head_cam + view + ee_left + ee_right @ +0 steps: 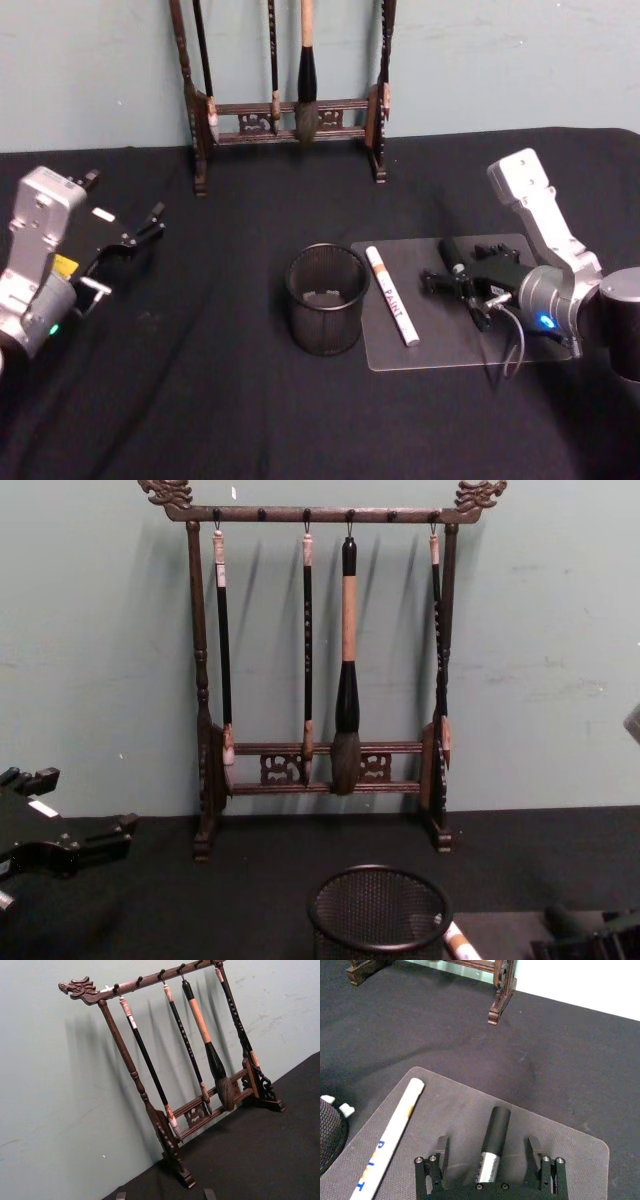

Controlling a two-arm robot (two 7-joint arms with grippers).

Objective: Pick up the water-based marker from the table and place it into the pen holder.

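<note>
Closest to us, the right gripper (487, 1144) sits low over the grey mat (570, 1135). Its jaws are spread to either side of the water-based marker (496, 1127), a black-capped, silver-barrelled pen lying flat between them, not yet pinched. The pen holder (325, 335) stands just beside the mat on the black surface (200, 400). Our left gripper (128, 248) hangs well off to the left, jaws likewise apart. We see two risks: a lopsided closure could roll the round barrel away, and a grasp near one end might let it droop and catch the holder's rim. The white pen (392, 296) lying between marker and holder reads "PAINT"; we cannot read the silver barrel's print.
</note>
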